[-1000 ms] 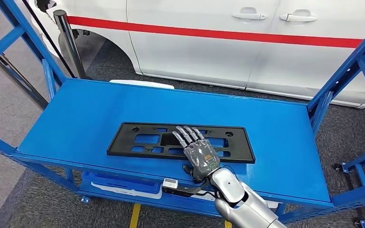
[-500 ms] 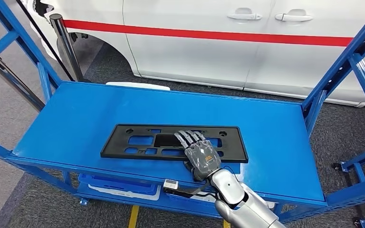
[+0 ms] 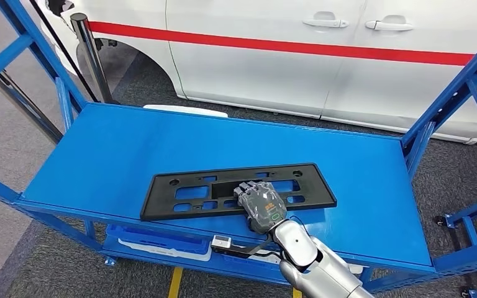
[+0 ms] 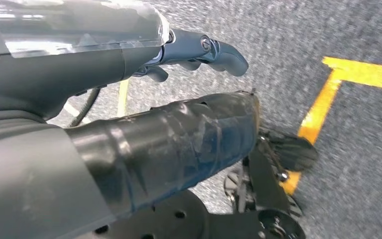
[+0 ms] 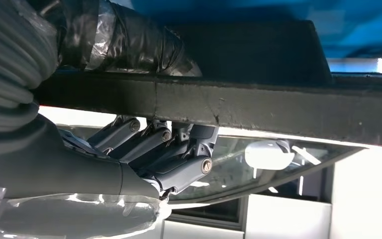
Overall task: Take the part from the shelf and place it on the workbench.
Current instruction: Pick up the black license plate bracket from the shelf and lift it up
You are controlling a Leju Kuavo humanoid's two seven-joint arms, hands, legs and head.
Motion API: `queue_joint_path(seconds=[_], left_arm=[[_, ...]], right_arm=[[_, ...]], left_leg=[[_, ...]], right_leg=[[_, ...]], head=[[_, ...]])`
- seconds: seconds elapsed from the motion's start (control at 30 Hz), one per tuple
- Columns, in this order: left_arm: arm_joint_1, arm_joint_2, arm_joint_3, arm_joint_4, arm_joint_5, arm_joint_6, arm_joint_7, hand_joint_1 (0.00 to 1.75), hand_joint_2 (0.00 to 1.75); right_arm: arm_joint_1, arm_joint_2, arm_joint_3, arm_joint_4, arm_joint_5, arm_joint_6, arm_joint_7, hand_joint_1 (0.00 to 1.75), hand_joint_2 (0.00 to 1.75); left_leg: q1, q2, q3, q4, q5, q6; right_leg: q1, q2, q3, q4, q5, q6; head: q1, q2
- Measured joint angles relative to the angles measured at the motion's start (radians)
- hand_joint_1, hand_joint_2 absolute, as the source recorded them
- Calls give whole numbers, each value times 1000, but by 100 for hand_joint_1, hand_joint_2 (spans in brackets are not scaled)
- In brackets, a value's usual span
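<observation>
The black part (image 3: 236, 190) lies on the blue shelf (image 3: 99, 155), now slewed with its far end swung toward the white car (image 3: 323, 56). The right hand (image 3: 259, 205) grips its near edge, fingers curled over it where earlier they lay flat. The left hand (image 4: 199, 50) hangs above the floor, fingers curled in on nothing.

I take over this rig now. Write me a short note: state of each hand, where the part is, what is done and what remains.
Right hand: grips the near edge of the black part, fingers curled over it, thumb underneath in the right wrist view.
Left hand: hangs low over the floor, fingers curled in, holds nothing.
Part: on the blue shelf, lying at a slant, its right end tilted up toward the white car.
Done: part gripped.
Left: lift it off the shelf, carry it to the workbench, set it down.
</observation>
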Motion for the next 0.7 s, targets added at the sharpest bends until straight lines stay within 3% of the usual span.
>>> queue_joint_path(seconds=[0.17, 0.23, 0.3, 0.33, 0.37, 0.4, 0.47, 0.53, 0.6, 0.7], left_arm=[[1, 1, 5, 0, 7, -10, -27, 0, 0], [1, 1, 6, 0, 8, -11, -33, 0, 0], [2, 0, 7, 0, 9, -11, -36, 0, 0], [3, 0, 7, 0, 9, -12, -37, 0, 0], [4, 0, 7, 0, 9, -12, -40, 0, 0], [5, 0, 7, 0, 10, -12, -43, 0, 0], [4, 1, 7, 0, 10, -11, -49, 0, 0], [3, 2, 8, 0, 9, -11, -52, 0, 87], [3, 2, 8, 0, 7, -6, -54, 0, 175], [3, 1, 8, 0, 3, 24, -43, 0, 175]], right_arm=[[-3, 0, 2, -3, -1, 10, -1, 171, 175], [-4, 0, 2, -4, -3, 15, -1, 172, 175], [-3, 0, 2, -4, -4, 19, -1, 171, 175], [-3, 0, 2, -4, -5, 19, -1, 171, 175], [-3, 0, 2, -4, -5, 20, -1, 171, 175], [-3, 0, 2, -4, -6, 20, -1, 171, 175], [-3, 0, 2, -4, -7, 22, -1, 171, 175], [-3, -1, 1, -4, -8, 24, 0, 171, 175], [-3, -1, 0, -4, -8, 26, 1, 171, 175], [-2, -4, -2, -8, -12, 35, -1, 173, 175]], left_leg=[[1, 1, -7, 21, -20, -27], [3, 2, -45, 107, -72, -36], [5, 2, -105, 234, -126, -42], [5, 2, -122, 269, -131, -43], [6, 2, -121, 266, -117, -43], [6, 2, -100, 222, -86, -42], [5, 2, -34, 86, -24, -35], [1, 0, 4, 8, -4, -27], [-2, -1, 6, -1, -4, -17], [4, 4, 10, -14, 7, 4]], right_leg=[[1, 0, 14, -28, 2, -27], [-1, -2, 18, -34, 5, -36], [0, -3, 18, -34, 4, -38], [1, -3, 18, -33, 4, -38], [1, -2, 19, -33, 4, -38], [1, -1, 21, -33, 4, -38], [2, 2, 24, -32, 2, -34], [5, 4, 24, -32, 2, -25], [6, 6, 24, -35, 5, -15], [5, 6, 12, -5, -20, 0]], head=[[-2, 0], [-4, 0], [-4, 0], [-4, 0], [-4, 0], [-4, 0], [-4, 0], [-4, 0], [-4, 0], [-3, 0]])
